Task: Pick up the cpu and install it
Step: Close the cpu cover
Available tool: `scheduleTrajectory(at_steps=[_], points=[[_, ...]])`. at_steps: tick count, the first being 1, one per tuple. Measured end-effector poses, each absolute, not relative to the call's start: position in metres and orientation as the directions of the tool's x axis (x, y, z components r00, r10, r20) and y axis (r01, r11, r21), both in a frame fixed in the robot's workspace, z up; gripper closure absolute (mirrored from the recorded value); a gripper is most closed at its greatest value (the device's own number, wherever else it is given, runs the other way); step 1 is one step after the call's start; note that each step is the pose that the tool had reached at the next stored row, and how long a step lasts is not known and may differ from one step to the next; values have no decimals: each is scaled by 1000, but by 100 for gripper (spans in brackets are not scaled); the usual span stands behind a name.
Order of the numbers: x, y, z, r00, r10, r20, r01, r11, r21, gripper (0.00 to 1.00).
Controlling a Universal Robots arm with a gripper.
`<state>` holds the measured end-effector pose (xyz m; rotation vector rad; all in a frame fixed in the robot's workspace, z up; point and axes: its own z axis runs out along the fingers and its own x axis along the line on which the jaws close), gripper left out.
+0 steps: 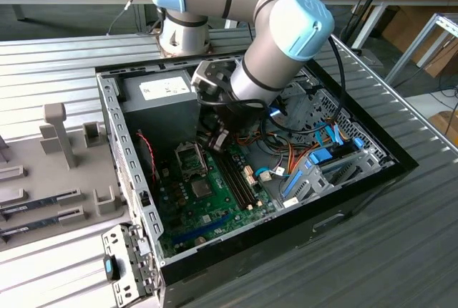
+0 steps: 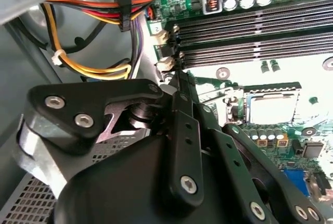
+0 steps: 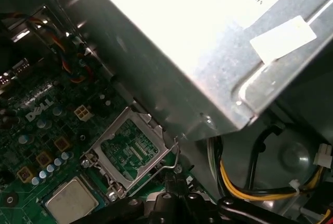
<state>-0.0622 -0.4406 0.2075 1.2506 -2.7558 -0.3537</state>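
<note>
The cpu, a flat silver-grey square, lies level in its socket on the green motherboard; it also shows in the second wrist view and the exterior view. Beside it the socket's metal load plate stands swung open, with green board showing through its window. The thin wire lever is raised at the plate's far corner. My gripper is shut with nothing visible in it. Its tip hovers close to the lever's end, and I cannot tell whether they touch.
The grey power-supply box looms right beside the gripper, with its cable bundle next to the wrist. Memory slots run along the socket's other side. The case walls hem the arm in. A grey parts tray lies at the exterior view's left.
</note>
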Motion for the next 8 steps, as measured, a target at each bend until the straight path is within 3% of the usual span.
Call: scheduleTrajectory(at_steps=[8], points=[[-61, -439, 207, -691, -723, -10, -702, 667, 249, 89]])
